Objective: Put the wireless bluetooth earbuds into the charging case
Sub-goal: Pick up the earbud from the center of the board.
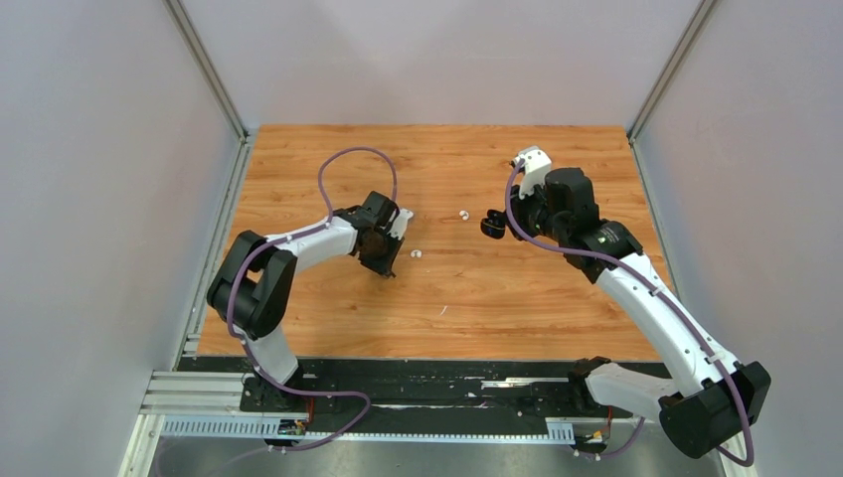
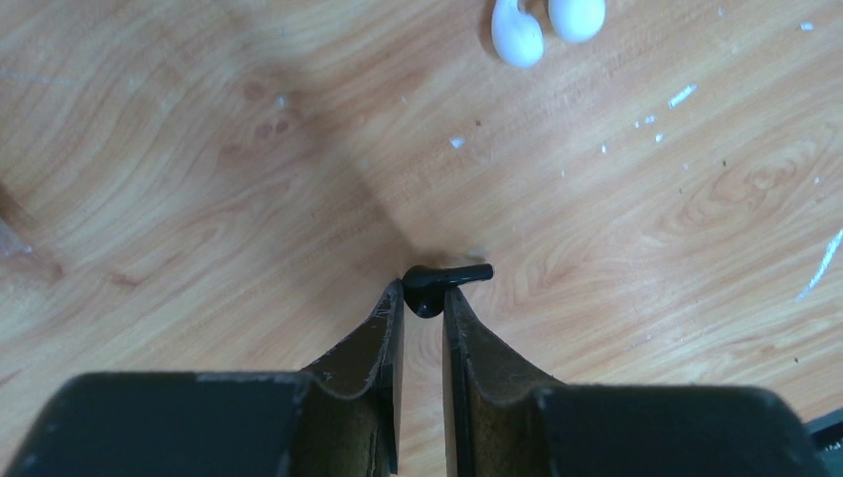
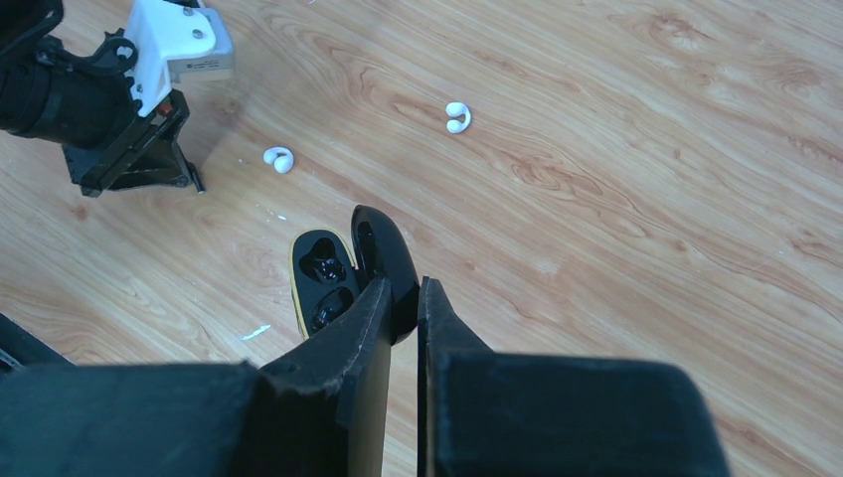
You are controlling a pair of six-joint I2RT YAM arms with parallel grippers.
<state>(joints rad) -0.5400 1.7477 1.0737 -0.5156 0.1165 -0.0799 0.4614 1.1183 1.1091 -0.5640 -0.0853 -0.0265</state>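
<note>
Left fingers (image 2: 380, 343) pinch a tiny black plastic earbud (image 2: 438, 282); right fingers (image 3: 350, 343) grip the open black pebble-shaped charging case (image 3: 322, 283). Insertion seems not yet done; two white earbuds (image 3: 457, 116) (image 3: 279, 159) lie loose.

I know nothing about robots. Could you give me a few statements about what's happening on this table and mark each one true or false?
1. The left gripper has a black earbud pinched between its fingertips. True.
2. The charging case is closed. False: it is open, with its lid raised.
3. Two white earbuds lie on the wooden table. True.
4. The right gripper is holding nothing. False: it grips the case by the lid.
5. The white earbuds touch each other. False: they lie well apart, with bare wood between them.
</note>
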